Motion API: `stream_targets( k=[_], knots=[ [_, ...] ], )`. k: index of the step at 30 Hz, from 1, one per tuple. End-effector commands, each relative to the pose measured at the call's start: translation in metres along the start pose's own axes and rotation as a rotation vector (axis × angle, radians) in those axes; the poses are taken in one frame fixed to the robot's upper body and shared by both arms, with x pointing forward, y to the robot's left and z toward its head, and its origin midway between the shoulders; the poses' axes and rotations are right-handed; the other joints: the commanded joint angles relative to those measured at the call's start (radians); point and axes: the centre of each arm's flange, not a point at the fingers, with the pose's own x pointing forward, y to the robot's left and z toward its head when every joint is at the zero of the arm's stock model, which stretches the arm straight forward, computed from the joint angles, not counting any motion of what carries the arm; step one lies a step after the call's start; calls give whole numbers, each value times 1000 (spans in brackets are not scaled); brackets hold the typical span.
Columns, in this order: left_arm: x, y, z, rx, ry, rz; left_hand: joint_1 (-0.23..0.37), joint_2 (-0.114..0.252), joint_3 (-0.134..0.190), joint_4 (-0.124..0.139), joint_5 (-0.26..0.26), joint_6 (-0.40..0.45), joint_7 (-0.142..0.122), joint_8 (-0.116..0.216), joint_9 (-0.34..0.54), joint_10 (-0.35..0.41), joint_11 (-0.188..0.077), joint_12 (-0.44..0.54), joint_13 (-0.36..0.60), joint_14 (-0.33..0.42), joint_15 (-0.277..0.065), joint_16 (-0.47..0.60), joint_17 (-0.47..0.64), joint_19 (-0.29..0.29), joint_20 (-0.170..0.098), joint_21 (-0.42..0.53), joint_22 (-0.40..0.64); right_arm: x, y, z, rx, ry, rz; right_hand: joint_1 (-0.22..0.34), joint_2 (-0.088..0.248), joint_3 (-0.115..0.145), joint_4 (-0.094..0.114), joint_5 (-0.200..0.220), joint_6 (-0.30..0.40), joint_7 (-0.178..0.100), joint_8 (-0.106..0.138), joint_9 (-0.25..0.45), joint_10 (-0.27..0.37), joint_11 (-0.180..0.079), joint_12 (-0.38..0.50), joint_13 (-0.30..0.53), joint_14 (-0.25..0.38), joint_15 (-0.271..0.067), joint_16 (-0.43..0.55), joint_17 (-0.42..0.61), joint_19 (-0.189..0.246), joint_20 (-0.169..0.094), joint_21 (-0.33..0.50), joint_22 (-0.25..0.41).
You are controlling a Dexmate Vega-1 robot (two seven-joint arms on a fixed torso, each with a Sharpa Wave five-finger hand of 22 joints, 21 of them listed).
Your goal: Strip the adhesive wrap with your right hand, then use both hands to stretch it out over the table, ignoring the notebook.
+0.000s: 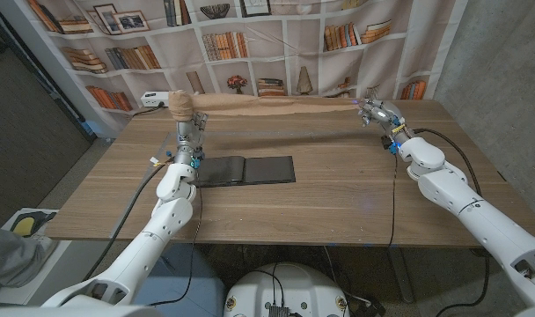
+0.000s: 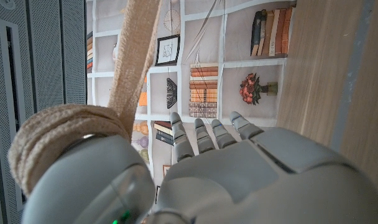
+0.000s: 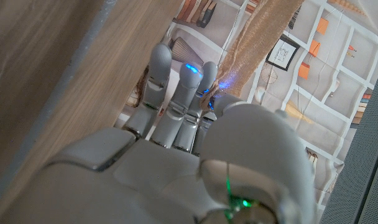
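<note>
We log no legible writing. Wrap point(image 1: 276, 104) spans both holding hands, left point(image 1: 185, 113), right point(image 1: 375, 113); notebook point(image 1: 246, 169) at 6 o'clock; wooden table point(image 1: 338, 202); bookshelf backdrop point(image 1: 276, 44).

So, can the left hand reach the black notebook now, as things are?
Probably not freely. The notebook lies open on the table just beside the left arm, nothing covering it, but the left hand holds the roll of the tan wrap, stretched across to the right hand.

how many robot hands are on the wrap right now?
2. The left robot hand has the beige adhesive wrap looped over its thumb at the bunched end; the right robot hand holds the far stretched end.
</note>
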Motion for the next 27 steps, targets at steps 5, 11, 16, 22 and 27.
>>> stream_targets(
  k=[5, 11, 16, 22, 27],
  knots=[
    [-13, 13, 12, 18, -1, 39, -10, -1, -8, -3, -8, -3, 1, 5, 1, -5, 3, 1, 2, -3, 0, 4, 2, -7, -3, 0, 4, -9, -20, -8, -1, 28, -54, -10, -1, 8, 2, -2, 7, 4, -4, 2, 1, -5, 4, 0, -9, -35, 8, 1, -4, -146, 6, 2],
    [-18, 19, 18, 32, -6, 59, -13, -2, -7, -2, -9, -5, -1, 5, 1, -7, 2, 1, 1, -5, 1, 4, 2, -8, -3, 1, 4, -12, -30, -11, -1, 43, -71, -12, -1, 9, 2, -2, 8, 5, -4, 1, 0, -5, 4, 1, -9, -35, 9, 1, -5, -146, 5, 2],
    [-19, 20, 19, 31, -10, 66, -15, -3, -7, -2, -10, -7, -1, 5, 0, -9, 3, 1, 1, -5, 1, 4, 2, -8, -2, 1, 5, -15, -36, -13, -4, 50, -87, -14, -1, 10, 2, -2, 7, 4, -5, 1, -1, -5, 5, 1, -10, -35, 10, 1, -7, -146, 4, -1],
    [-19, 21, 19, 24, -14, 66, -17, -4, -7, -2, -11, -8, 0, 6, 0, -10, 3, 2, 0, -6, 1, 5, 2, -8, -2, 1, 5, -19, -44, -14, -12, 56, -107, -15, -1, 12, 2, -2, 7, 5, -4, 1, 0, -4, 5, 0, -10, -35, 12, 1, -6, -146, 5, 0],
    [-19, 22, 19, 34, -15, 83, -19, -5, -7, -3, -12, -11, -1, 5, 0, -10, 2, 2, 0, -6, 1, 5, 2, -8, -1, 2, 5, -23, -52, -14, -22, 67, -129, -16, -1, 12, 2, -2, 7, 4, -5, 0, 1, -3, 5, -1, -11, -35, 13, 1, -5, -146, 6, 1]
  ],
)
